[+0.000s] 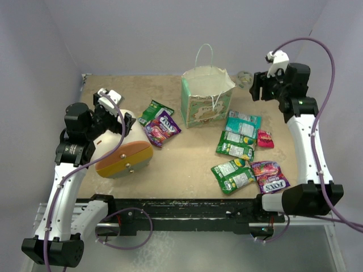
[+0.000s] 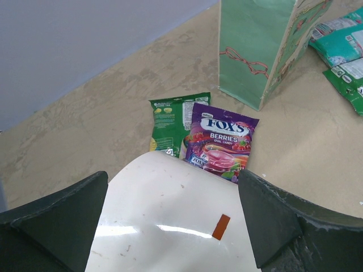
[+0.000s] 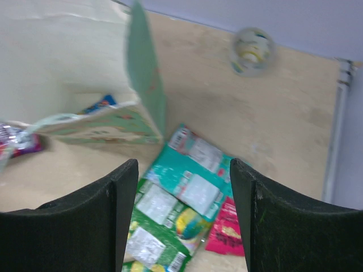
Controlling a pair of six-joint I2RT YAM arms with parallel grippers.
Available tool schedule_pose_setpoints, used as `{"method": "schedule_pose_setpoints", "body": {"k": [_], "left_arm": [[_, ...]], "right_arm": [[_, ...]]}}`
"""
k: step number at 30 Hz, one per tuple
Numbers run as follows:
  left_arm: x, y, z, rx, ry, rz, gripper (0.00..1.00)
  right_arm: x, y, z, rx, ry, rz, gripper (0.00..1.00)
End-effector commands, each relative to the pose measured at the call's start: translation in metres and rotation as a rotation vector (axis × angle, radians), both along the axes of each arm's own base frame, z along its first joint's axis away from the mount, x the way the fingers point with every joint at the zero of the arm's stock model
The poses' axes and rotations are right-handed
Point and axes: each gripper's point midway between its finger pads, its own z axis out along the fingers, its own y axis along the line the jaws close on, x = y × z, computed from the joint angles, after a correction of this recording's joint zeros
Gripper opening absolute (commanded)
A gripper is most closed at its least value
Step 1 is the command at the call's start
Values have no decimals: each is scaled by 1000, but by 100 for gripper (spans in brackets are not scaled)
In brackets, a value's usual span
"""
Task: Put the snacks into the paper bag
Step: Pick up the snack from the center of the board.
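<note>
The paper bag (image 1: 205,97) stands open at the back middle; its mint side shows in the left wrist view (image 2: 255,51) and the right wrist view (image 3: 144,73). A green packet (image 1: 154,110) and a purple FOXS packet (image 1: 163,128) lie left of it, also in the left wrist view (image 2: 221,141). Teal (image 1: 243,123), green (image 1: 235,145), red (image 1: 265,138), green (image 1: 232,174) and purple (image 1: 270,176) packets lie to the right. My left gripper (image 1: 116,120) (image 2: 173,209) is open, raised over the cream cone object (image 1: 122,154). My right gripper (image 1: 256,86) (image 3: 184,192) is open and empty, raised over the teal packets (image 3: 193,181).
The big cream cone with the orange end (image 2: 170,226) lies at the front left and is below my left fingers. A small round pale object (image 1: 245,78) (image 3: 251,51) sits at the back right by the wall. Walls close the table on the left, back and right.
</note>
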Motion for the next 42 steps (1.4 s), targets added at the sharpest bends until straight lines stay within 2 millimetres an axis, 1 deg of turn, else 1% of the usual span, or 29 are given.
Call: {"method": "schedule_pose_setpoints", "body": {"k": [1, 2, 5, 7, 10, 13, 15, 17, 19, 21, 24, 29, 30, 31, 35, 36, 38, 42], "left_arm": [[1, 2, 26, 6, -91, -2, 99], [1, 2, 26, 5, -92, 1, 99], [-1, 2, 28, 1, -97, 0, 99], [-3, 1, 28, -1, -98, -3, 99], [-6, 1, 28, -2, -103, -6, 99], [-9, 1, 27, -3, -112, -8, 99], [-10, 1, 27, -2, -116, -10, 99], [-11, 1, 26, -2, -118, -10, 99], [-11, 0, 25, -1, -117, -12, 99], [-11, 0, 26, -2, -118, -13, 99], [-11, 0, 27, -2, -119, -13, 99], [-11, 0, 25, -1, -119, -15, 99], [-10, 0, 24, 0, -115, -15, 99], [-10, 0, 24, 1, -114, -15, 99], [-9, 0, 24, 1, -116, -17, 99], [-9, 0, 23, 1, -113, -18, 99], [-10, -1, 23, 1, -112, -20, 99], [-10, -2, 23, 0, -110, -26, 99]], "right_arm": [[-17, -46, -20, -128, -13, -139, 69], [-22, -55, -39, -157, 27, -164, 70], [-34, -81, -80, -250, 115, -222, 71], [-40, -92, -106, -300, 173, -234, 71], [-48, -97, -139, -344, 256, -222, 72], [-52, -96, -168, -356, 325, -189, 72], [-53, -100, -186, -379, 374, -192, 72], [-47, -104, -197, -410, 387, -188, 71], [-45, -105, -211, -419, 419, -178, 71], [-44, -112, -222, -450, 447, -190, 71], [-43, -119, -233, -490, 473, -200, 71], [-42, -119, -249, -498, 511, -176, 71], [-49, -118, -260, -501, 540, -168, 71], [-51, -119, -266, -505, 557, -164, 71], [-59, -117, -286, -502, 622, -144, 71], [-58, -115, -290, -494, 627, -127, 71], [-59, -120, -295, -521, 638, -133, 71], [-60, -127, -294, -560, 646, -143, 70]]}}
